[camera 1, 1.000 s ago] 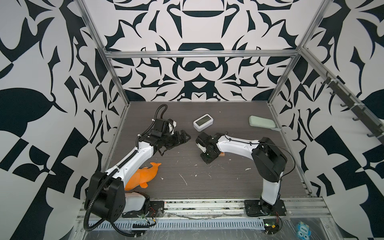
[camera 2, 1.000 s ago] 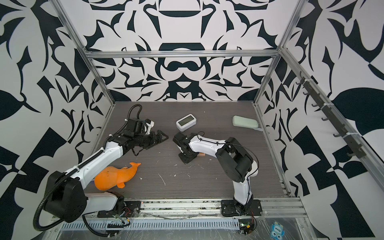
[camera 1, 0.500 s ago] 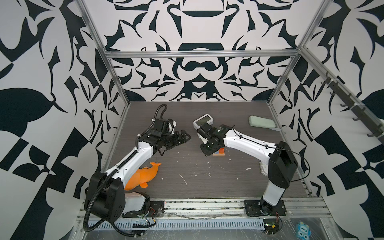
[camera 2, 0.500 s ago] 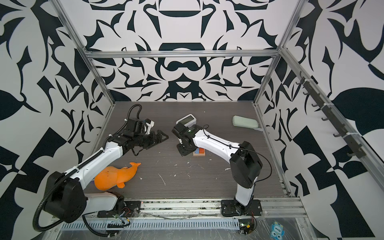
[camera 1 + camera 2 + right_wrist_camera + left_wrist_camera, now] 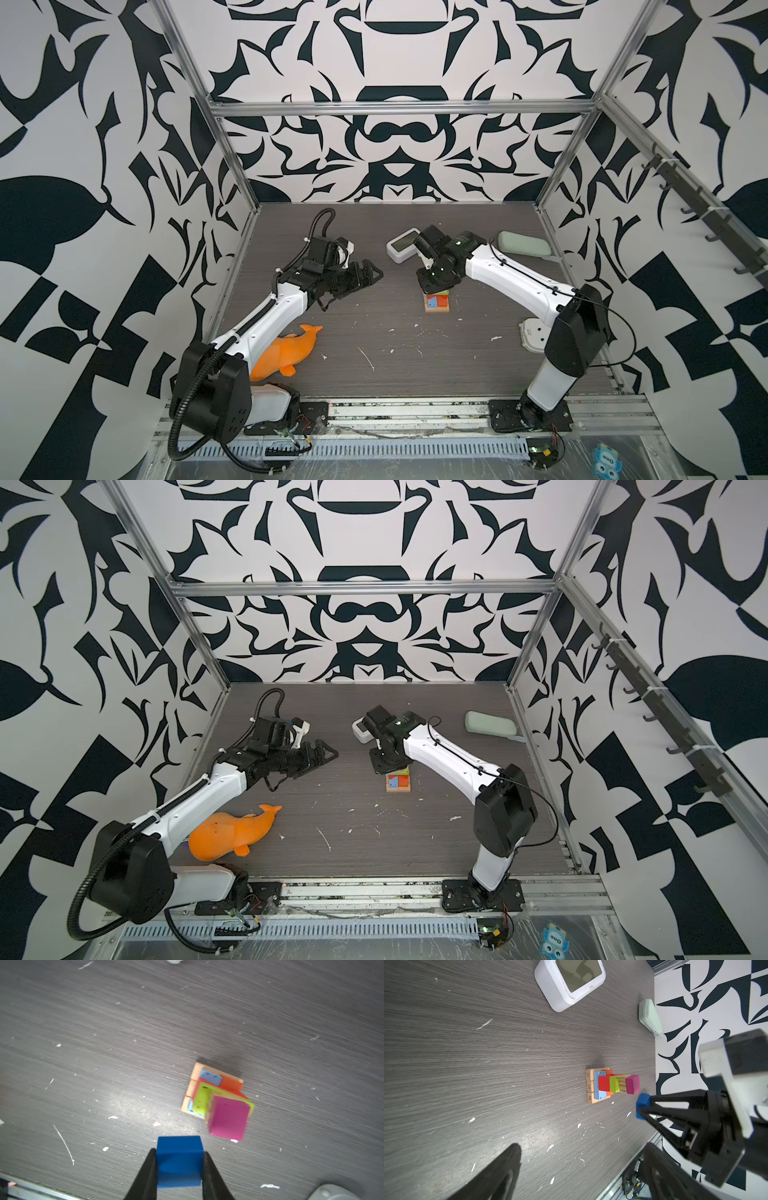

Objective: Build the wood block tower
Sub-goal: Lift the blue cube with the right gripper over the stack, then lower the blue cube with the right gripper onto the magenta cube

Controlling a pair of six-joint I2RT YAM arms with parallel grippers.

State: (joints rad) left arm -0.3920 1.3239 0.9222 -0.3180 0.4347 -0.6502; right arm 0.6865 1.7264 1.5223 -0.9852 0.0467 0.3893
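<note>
The right gripper [image 5: 179,1152] points down over the table [image 5: 374,332], its jaws clamped on the two sides of a dark blue cube [image 5: 179,1161]. The left wrist view shows that cube [image 5: 642,1105] in the air near the top of the tower [image 5: 610,1084], a little off to one side and clear of it. The tower stands on the table in front of the clock [image 5: 402,245], partly hidden under the right wrist in both top views [image 5: 436,302] [image 5: 399,782]. Its base is three tan bars [image 5: 589,1085] lying side by side. Above them come a light blue bar [image 5: 600,1086] and an orange bar [image 5: 230,1083], then a red block [image 5: 603,1083], a lime green block [image 5: 614,1084], a tan block [image 5: 622,1084] and a magenta cube [image 5: 632,1084] on top. The left gripper [image 5: 370,274] hangs above the table, well apart from the tower and aimed towards it, with its jaws wide apart and nothing between them. An orange dolphin [image 5: 286,353] lies beside the left arm.
</note>
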